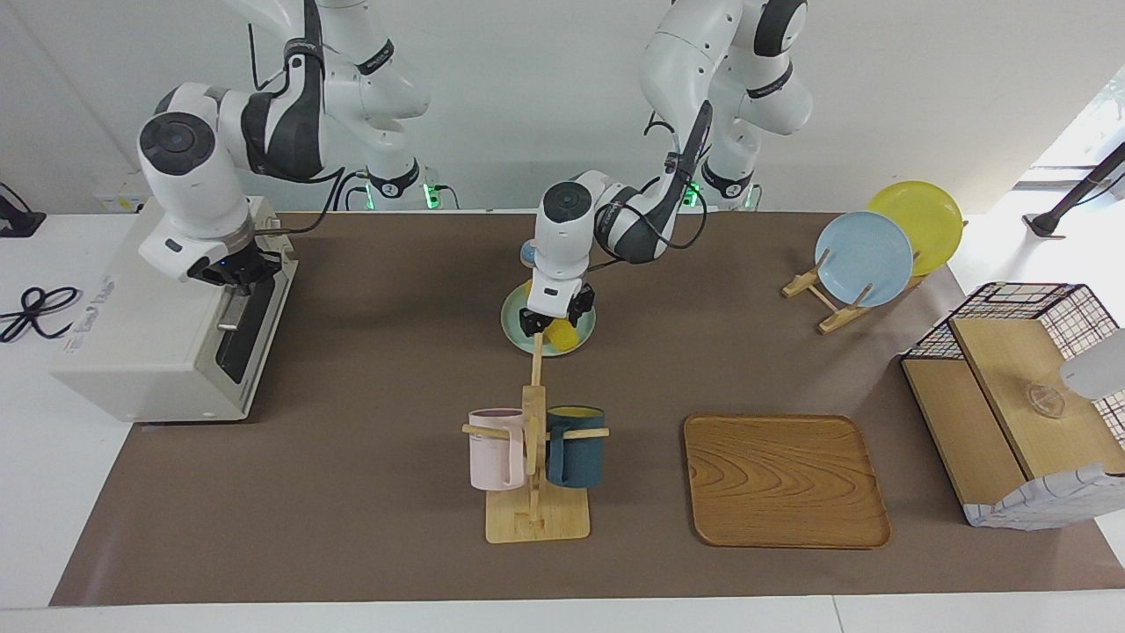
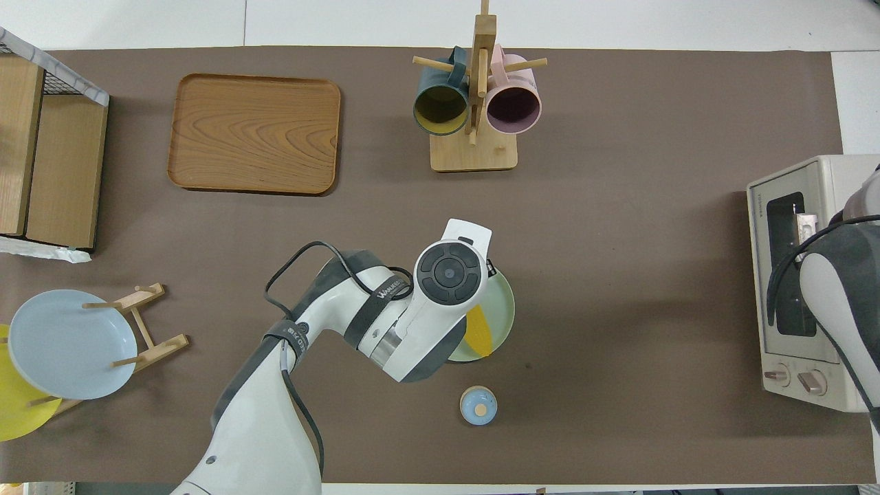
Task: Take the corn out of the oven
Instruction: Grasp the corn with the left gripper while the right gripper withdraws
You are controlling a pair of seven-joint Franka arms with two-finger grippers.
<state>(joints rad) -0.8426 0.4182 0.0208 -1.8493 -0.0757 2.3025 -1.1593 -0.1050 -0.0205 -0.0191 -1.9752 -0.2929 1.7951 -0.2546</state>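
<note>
My left gripper (image 1: pixel 548 323) is clamped across the corn (image 1: pixel 562 333) on the pale green plate (image 1: pixel 587 329), a light, stiff, bumpy cob I judge best gripped mid-length, while my right gripper (image 1: pixel 230 280), closed on nothing, sits at the oven (image 1: pixel 149 352) door.

This is looking like a robotics lab staged as a kitchen. Two white arms (image 1: pixel 290 105) are standing against a bare white wall at the top of the frame, working over a counter (image 1: pixel 395 545) covered in brown matting. An oven (image 1: pixel 149 325), mug rack (image 1: pixel 534 466), plate rack (image 1: pixel 826 299) and tray (image 1: pixel 785 481) are sitting spaced out like props.
</note>
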